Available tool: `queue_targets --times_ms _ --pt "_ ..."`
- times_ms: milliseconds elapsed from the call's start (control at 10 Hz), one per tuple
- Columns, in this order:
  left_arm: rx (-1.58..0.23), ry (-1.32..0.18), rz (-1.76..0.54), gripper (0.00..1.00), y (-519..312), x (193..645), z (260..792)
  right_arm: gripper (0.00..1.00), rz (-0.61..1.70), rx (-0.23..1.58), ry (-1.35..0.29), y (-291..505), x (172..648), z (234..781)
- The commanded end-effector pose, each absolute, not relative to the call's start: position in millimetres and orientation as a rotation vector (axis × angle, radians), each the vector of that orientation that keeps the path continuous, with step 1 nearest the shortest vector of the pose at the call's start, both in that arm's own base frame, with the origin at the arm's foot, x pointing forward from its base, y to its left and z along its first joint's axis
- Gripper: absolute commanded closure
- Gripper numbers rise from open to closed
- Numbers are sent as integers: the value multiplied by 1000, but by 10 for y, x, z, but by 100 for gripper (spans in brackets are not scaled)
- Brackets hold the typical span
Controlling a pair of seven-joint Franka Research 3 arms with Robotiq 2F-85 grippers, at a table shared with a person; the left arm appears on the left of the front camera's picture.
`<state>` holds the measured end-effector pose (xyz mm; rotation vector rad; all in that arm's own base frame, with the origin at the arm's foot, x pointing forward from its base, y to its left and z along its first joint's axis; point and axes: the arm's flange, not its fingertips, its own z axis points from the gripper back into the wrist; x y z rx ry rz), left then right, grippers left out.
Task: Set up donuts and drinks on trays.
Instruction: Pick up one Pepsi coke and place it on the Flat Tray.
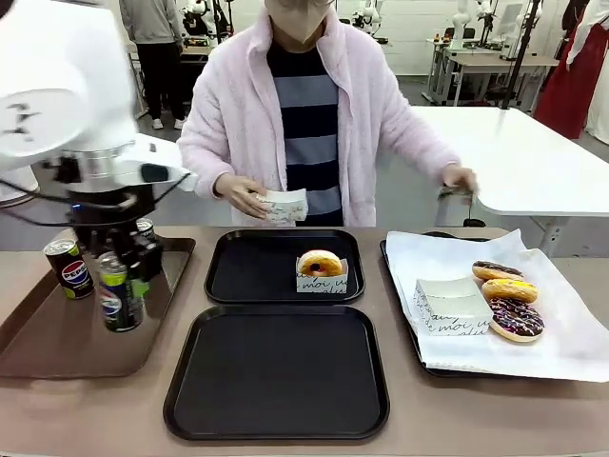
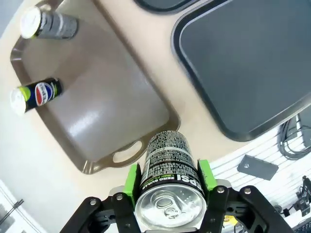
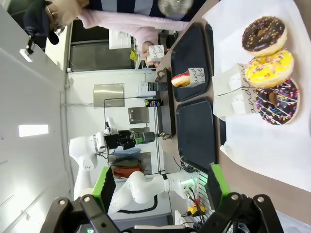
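My left gripper (image 1: 122, 286) is shut on a black Pepsi can (image 1: 114, 307), held upright just above the brown tray (image 1: 57, 343). In the left wrist view the can (image 2: 167, 165) sits between the green pads (image 2: 131, 178). Two black trays lie in the middle: the far one (image 1: 243, 271) holds a glazed donut (image 1: 320, 264) in a white sleeve, the near one (image 1: 276, 376) is bare. Across the table, the person's hand holds a paper sleeve (image 1: 285, 206). My right gripper (image 3: 160, 191) is open and holds nothing, high above the table's right end.
Two more cans (image 1: 68, 268) (image 1: 146, 229) stand on the brown tray. At the right, a tray lined with white paper (image 1: 561, 343) carries three donuts (image 1: 509, 290) and a stack of sleeves (image 1: 449, 307). The person's other hand (image 1: 460, 177) holds metal tongs in front of a white table.
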<state>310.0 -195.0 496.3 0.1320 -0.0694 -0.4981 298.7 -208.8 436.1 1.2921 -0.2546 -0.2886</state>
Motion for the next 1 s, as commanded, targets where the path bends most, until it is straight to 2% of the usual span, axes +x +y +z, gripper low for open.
queue_targets --times_ms 0,400,600,900 --pt "130 -49 -502 42 -2147 3262 4933 0 -278 1311 -274 -2086 3007 4368" --pt "133 -50 -510 42 -2037 3170 4890 0 -278 1311 -274 -2086 3007 4368" --pt "117 -63 -493 42 -2533 3637 4848 0 -278 1311 -274 -2086 3007 4368" --pt "-10 -108 -375 42 -3091 4549 4756 0 -278 1311 -274 -2086 3007 4368"
